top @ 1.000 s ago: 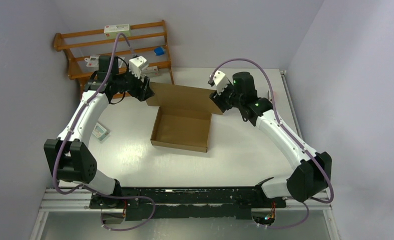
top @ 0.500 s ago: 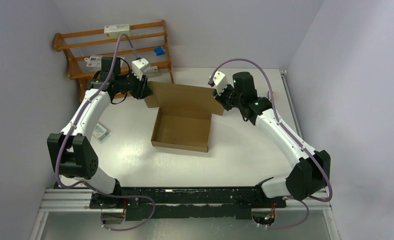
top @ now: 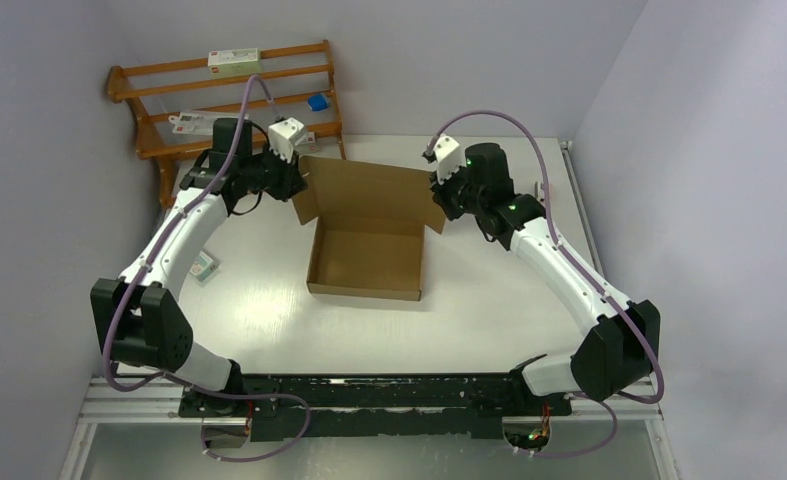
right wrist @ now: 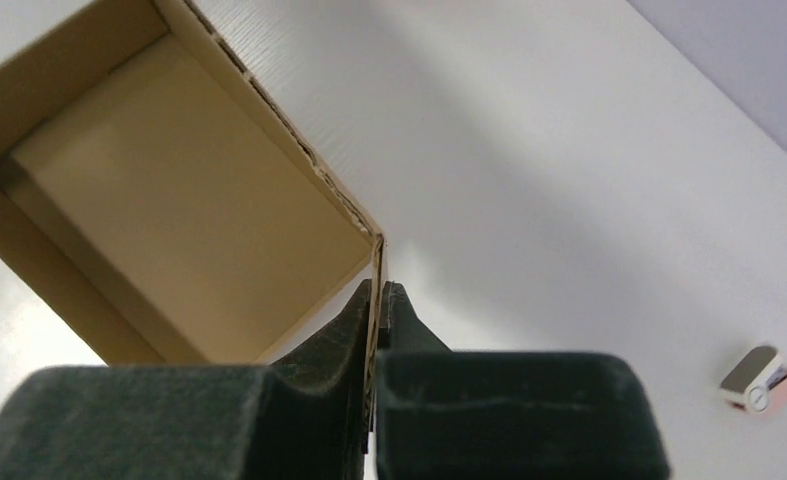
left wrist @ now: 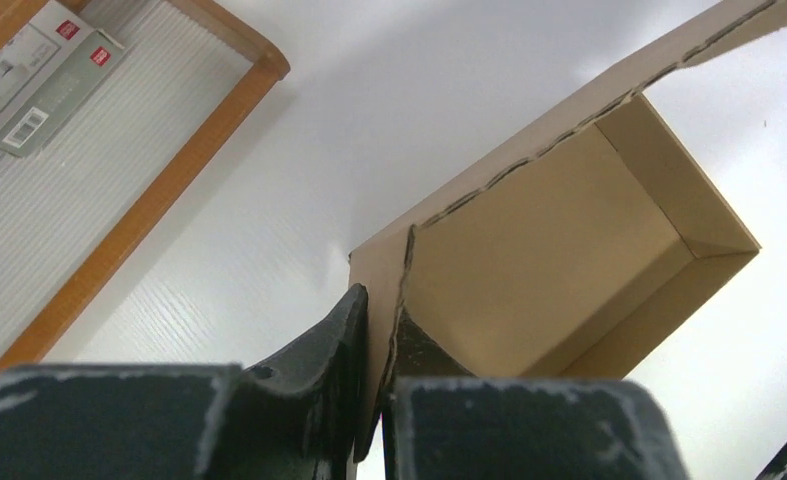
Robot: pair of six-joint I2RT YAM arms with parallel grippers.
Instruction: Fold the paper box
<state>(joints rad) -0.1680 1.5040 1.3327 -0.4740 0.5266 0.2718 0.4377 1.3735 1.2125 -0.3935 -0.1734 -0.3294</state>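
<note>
1. Shallow brown cardboard box (top: 364,258): open tray resting on the white surface (top: 269,310), about midway between the two arms, with its open side facing up.
2. Rear lid panel (top: 369,185): rises at a tilt from the far wall of the tray. A short side flap stands at each of its ends.
3. Left hand (top: 294,182): at the far left corner of the box. In the left wrist view the left hand (left wrist: 377,325) is closed on the left side flap, with the cardboard edge pinched between the two dark fingers (left wrist: 329,345).
4. Right hand (top: 439,200): at the far right corner of the box. In the right wrist view the right hand (right wrist: 377,305) is clamped on the thin edge of the right side flap, and the tray interior lies to the left of the fingers (right wrist: 409,325).
5. Wooden rack (top: 169,150): stands at the far left corner of the surface, behind the left arm, and carries a white printed packet (top: 232,60) on its top rail and a small blue object (top: 317,102) lower down.
6. Small white packet (top: 203,266): lies flat on the surface beside the left arm, well apart from the box.
</note>
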